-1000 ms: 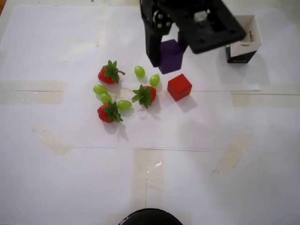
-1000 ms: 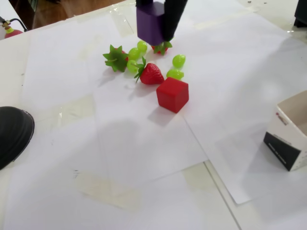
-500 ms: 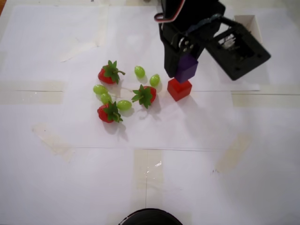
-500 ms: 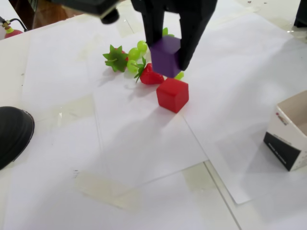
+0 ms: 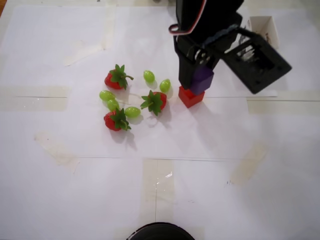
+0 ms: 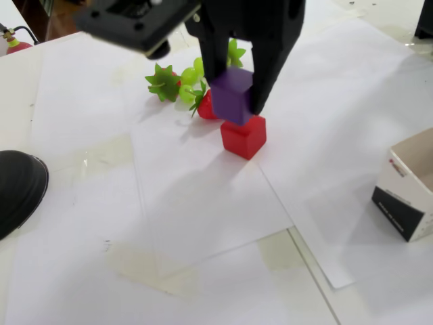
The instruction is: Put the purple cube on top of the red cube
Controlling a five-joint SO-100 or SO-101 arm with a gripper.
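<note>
My black gripper is shut on the purple cube, one finger on each side of it. The purple cube sits tilted right over the red cube, at or just above its top face and offset a little to the left in the fixed view. The red cube rests on the white paper. In the overhead view the gripper holds the purple cube over the far edge of the red cube, partly covering it.
Three toy strawberries and several green grapes lie left of the cubes in the overhead view. A white open box stands at the right. A black round object sits at the table edge.
</note>
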